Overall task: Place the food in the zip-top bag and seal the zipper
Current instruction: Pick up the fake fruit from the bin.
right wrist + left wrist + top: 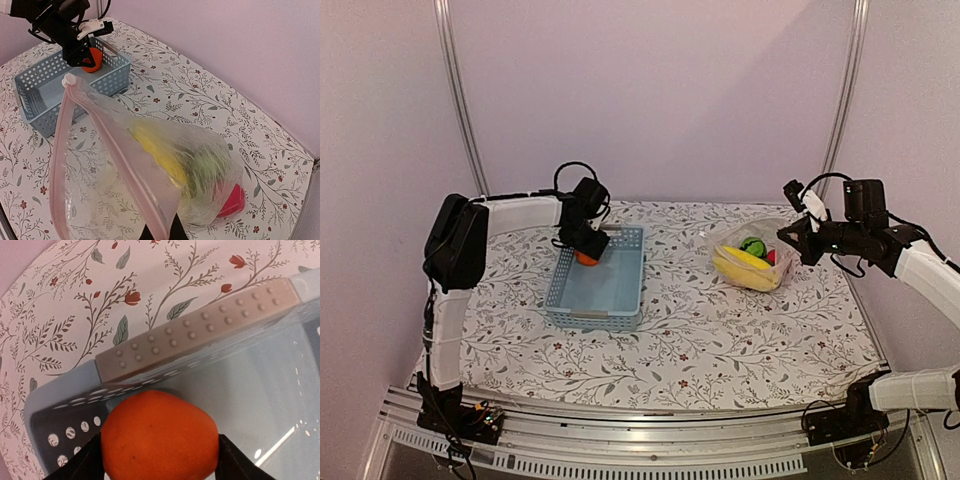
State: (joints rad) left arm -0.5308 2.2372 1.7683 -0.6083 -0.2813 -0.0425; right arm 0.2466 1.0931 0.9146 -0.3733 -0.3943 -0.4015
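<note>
Food is mostly sitting in the zip-top bag already, so we are judging the task to be well past halfway. One piece is waiting outside the bag, and the zipper is not yet closed.

From the top camera, we are seeing the bag lying at the far right of the floral cloth. It is holding a yellow banana, a green piece and a red piece. The right gripper is pinching the bag's right edge. On the left, the light-blue basket is holding only an orange toy fruit in its far-left corner, where the left gripper is reaching down onto it.

Through the left wrist camera, we are watching the orange toy fruit fill the gap between the two dark fingers. Each one is touching a side of it, so we are reading this gripper as grasping the fruit. Whether the fruit is sitting on the basket floor, we cannot tell.

Through the right wrist camera, we are seeing the jaws clenched on the bag's mouth edge and holding it up. The zipper, a pinkish strip, is gaping open towards the basket, with its slider tab at the far end. The banana, green piece and red piece are lying at the bag's bottom. We are judging that carrying the fruit across, dropping it in and running the zipper shut are left to do.
</note>
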